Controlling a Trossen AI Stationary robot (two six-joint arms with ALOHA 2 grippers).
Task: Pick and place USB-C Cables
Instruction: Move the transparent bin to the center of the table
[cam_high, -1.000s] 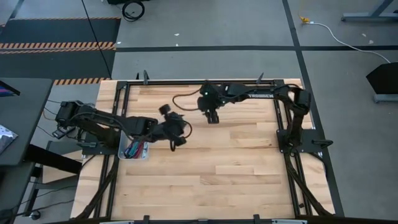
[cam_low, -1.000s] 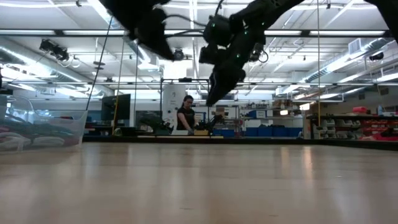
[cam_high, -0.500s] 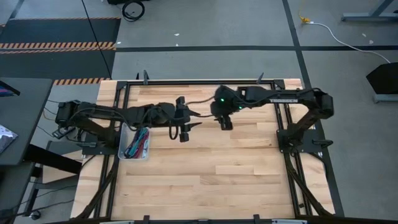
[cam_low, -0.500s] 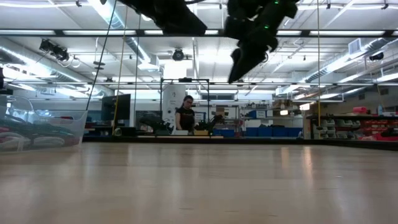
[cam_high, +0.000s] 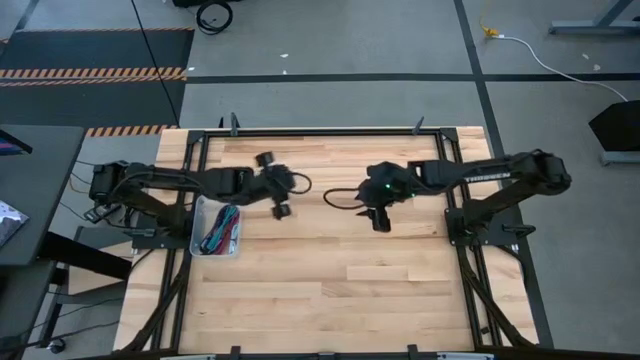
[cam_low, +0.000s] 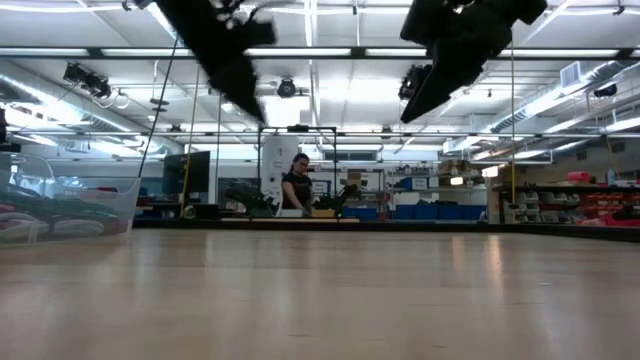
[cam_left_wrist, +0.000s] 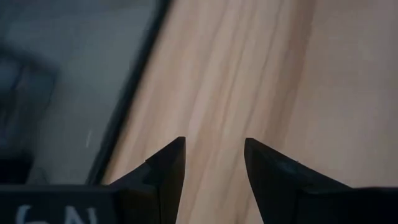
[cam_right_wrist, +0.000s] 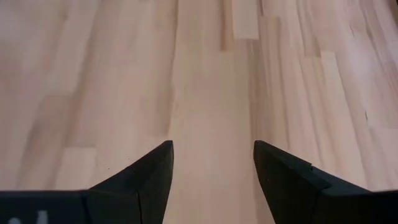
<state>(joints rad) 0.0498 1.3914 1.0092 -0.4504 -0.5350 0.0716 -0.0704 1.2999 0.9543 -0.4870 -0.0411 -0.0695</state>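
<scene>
With the cables (cam_high: 221, 232) all bundled in the tub (cam_high: 197, 214) at the table's (cam_high: 330, 290) left edge and both the left gripper (cam_high: 281, 209) and right gripper (cam_high: 380, 222) hanging empty above bare wood, fingers apart, I worry that a careless reach into the tub snags several tangled cables together or tips it.

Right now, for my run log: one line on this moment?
left gripper open, empty | right gripper open, empty | USB-C cables in clear tub | both above table
</scene>
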